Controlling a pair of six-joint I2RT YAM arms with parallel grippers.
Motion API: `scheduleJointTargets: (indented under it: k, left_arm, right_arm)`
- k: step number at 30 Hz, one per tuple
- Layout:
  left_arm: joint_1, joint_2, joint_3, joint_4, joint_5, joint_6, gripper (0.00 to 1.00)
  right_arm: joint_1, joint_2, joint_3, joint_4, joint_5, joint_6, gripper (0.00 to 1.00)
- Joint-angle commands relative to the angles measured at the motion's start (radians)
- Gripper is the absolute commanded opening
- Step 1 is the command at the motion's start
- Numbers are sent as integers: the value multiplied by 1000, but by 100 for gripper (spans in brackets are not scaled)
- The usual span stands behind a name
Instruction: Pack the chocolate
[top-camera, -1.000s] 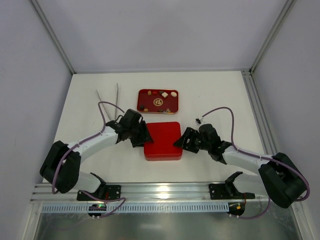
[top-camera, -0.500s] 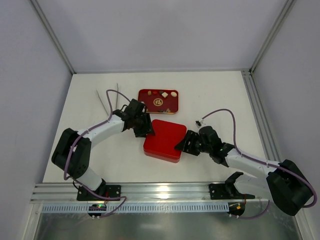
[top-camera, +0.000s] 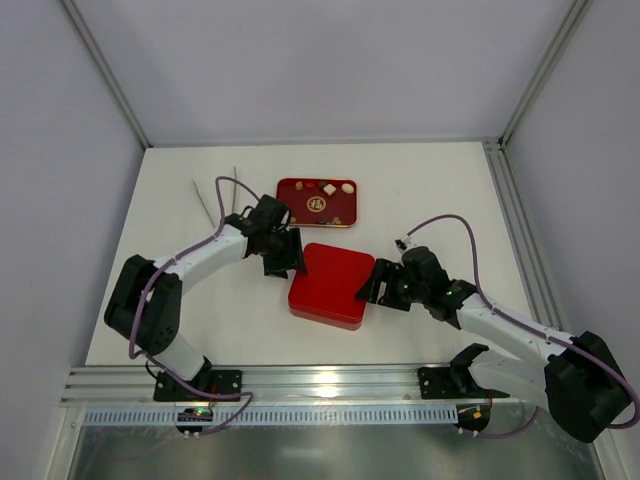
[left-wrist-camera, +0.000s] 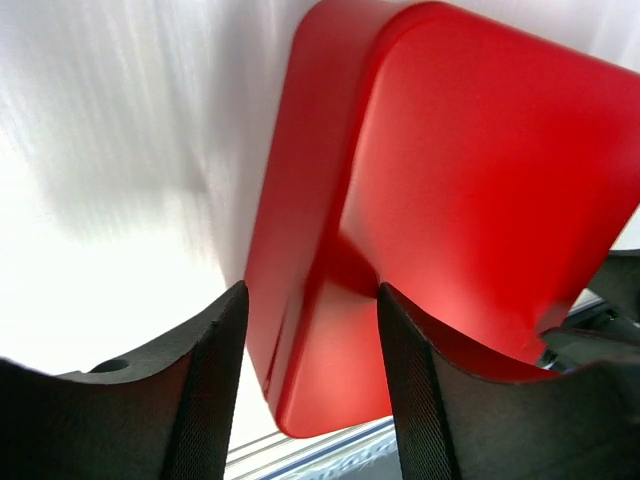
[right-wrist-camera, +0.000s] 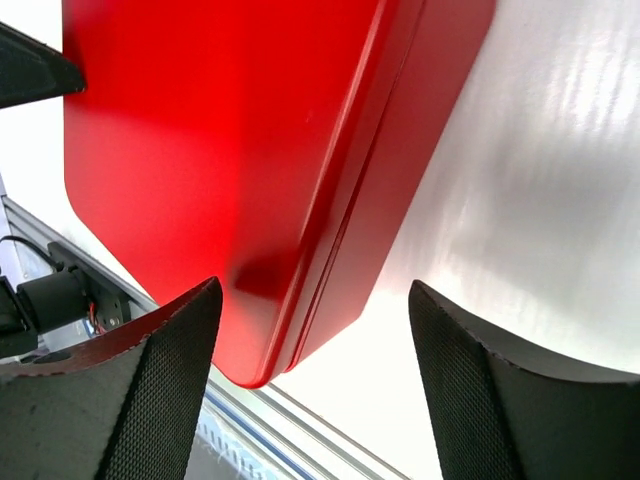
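- Chocolate (top-camera: 328, 187) lies as small loose pieces, brown, tan and white, in the oblong red tray (top-camera: 279, 203). It is well beyond the tips of both pairs of fingers and touched by neither.
- Between the two pairs of fingers sits the square red box (top-camera: 330, 285), closed and lying askew on the table (top-camera: 430, 190).
- Left gripper (left-wrist-camera: 312, 300): the fingers are apart with one corner of the box between them; whether they pinch it cannot be told.
- Right gripper (right-wrist-camera: 315, 290): the fingers are spread wide around the opposite corner. Bare table shows inside one finger, so nothing is clamped.
- Handling, as a judgement: each piece looks light, hard and smooth enough to slip, and a hard squeeze would likely crack or mark it.
- Best hold, probably: come straight down over one piece with the fingers narrowed, then close gently on its two flattest sides, away from its neighbours.
- The box will likely need opening before any piece goes in.
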Motion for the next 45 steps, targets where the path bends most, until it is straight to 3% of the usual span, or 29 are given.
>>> scheduleJointTargets:
  k: [1, 5, 9, 17, 23, 35, 45]
  left_arm:
    - [26, 0, 37, -82, -11, 49, 57]
    - [55, -29, 69, -107, -13, 61, 68]
    - [65, -75, 74, -150, -11, 67, 69]
    - [50, -297, -101, -147, 25, -11, 58]
    - [-94, -397, -224, -121, 3, -121, 46]
    - [-378, -399, -359, 11, -122, -417, 24]
    - [-395, -338, -387, 106, -191, -487, 19]
  right_arm:
    - [-22, -33, 68, -72, 13, -68, 79]
    - [-75, -54, 111, -123, 3, -111, 82]
    - [-158, -1, 211, -121, -51, -170, 83]
    - [-233, 355, 629, -216, -74, -377, 74]
    - [-236, 620, 867, -319, -65, -490, 62]
    - [-206, 777, 932, -394, -76, -578, 58]
    - [-161, 849, 917, -381, -47, -584, 57]
